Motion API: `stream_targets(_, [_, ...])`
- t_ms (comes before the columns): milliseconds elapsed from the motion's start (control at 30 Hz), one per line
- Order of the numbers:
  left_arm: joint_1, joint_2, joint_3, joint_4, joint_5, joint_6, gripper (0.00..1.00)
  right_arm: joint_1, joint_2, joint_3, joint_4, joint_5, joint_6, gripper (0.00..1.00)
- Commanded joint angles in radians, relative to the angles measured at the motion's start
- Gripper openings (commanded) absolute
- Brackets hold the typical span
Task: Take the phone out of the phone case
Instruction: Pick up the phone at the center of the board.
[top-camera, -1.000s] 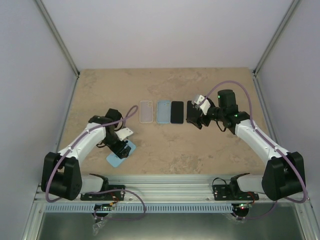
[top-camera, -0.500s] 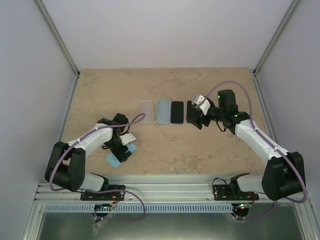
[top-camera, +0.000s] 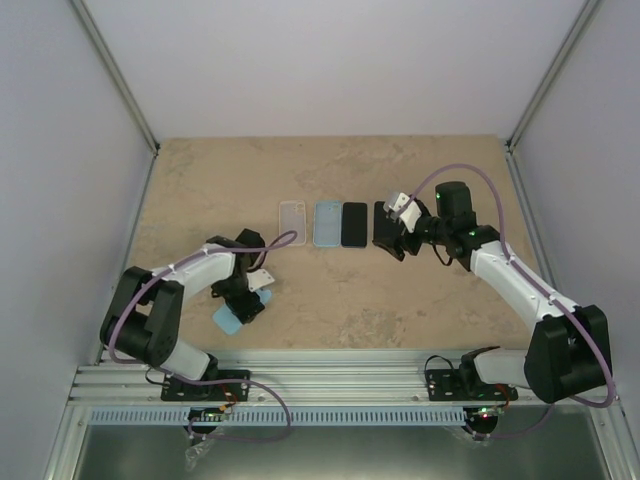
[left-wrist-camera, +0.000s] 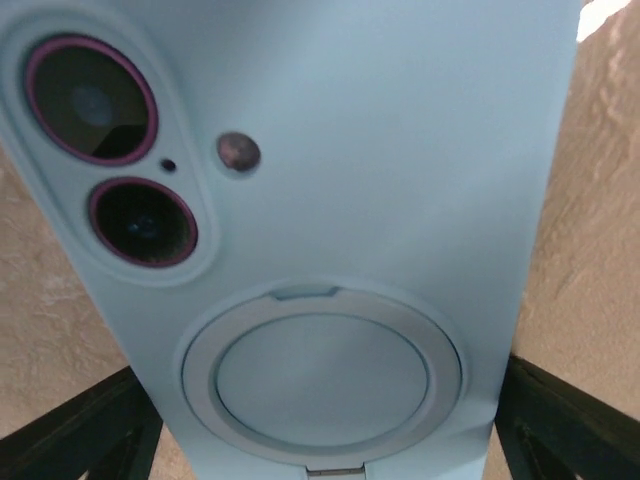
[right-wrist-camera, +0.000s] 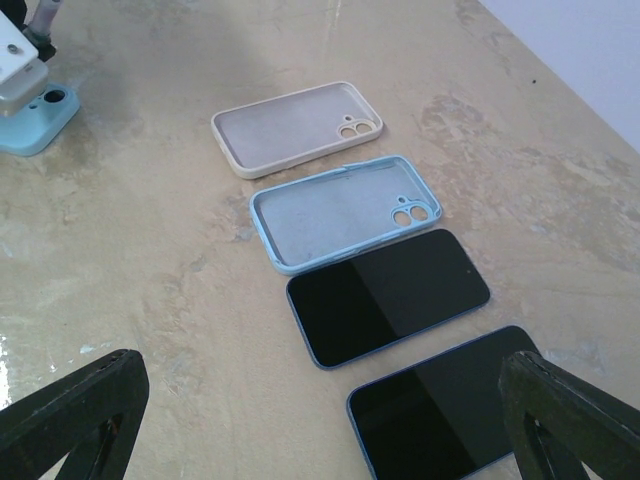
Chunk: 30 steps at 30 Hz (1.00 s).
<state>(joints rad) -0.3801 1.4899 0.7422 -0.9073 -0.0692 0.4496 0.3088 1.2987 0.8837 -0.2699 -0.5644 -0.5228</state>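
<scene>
Left gripper's phone nearer, two empty cases

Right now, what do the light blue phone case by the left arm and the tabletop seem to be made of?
Light blue phone case: likely soft silicone or rubbery plastic; matte, even, no glare, molded ring. Tabletop: stone or stone-look laminate, cannot tell which; beige mottled veining, faint sheen.

A beige, marbled stone-look table top fills the middle under soft, even light. Plain pale walls enclose it at 9, 12 and 3 o'clock, with slanted aluminium posts at the far corners. A slotted metal rail runs along 6 o'clock.
</scene>
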Motion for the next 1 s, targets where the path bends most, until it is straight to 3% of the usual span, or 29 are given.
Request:
stream_targets(0, [-0.013, 0.065, 0.003, 0.100, 0.053, 0.003, 0.87, -0.007, -0.025, -0.015, 0.008, -0.013, 0.000, 0.98])
stream_targets(133, [-0.021, 0.088, 0.048, 0.099, 0.125, 0.012, 0.73, -0.007, -0.033, -0.015, 0.002, -0.029, 0.002, 0.98])
stream_targets(433, [-0.076, 0.088, 0.109, 0.181, 0.081, -0.045, 0.53, -0.019, -0.069, -0.017, 0.010, -0.044, 0.019, 0.98])
stream_targets(667, [-0.076, -0.001, 0.193, 0.133, 0.266, -0.017, 0.47, -0.020, -0.106, 0.003, -0.034, -0.111, -0.035, 0.98])
stream_targets(967, [-0.076, -0.055, 0.253, 0.084, 0.480, 0.036, 0.40, -0.020, -0.130, 0.101, -0.213, -0.214, -0.245, 0.98])
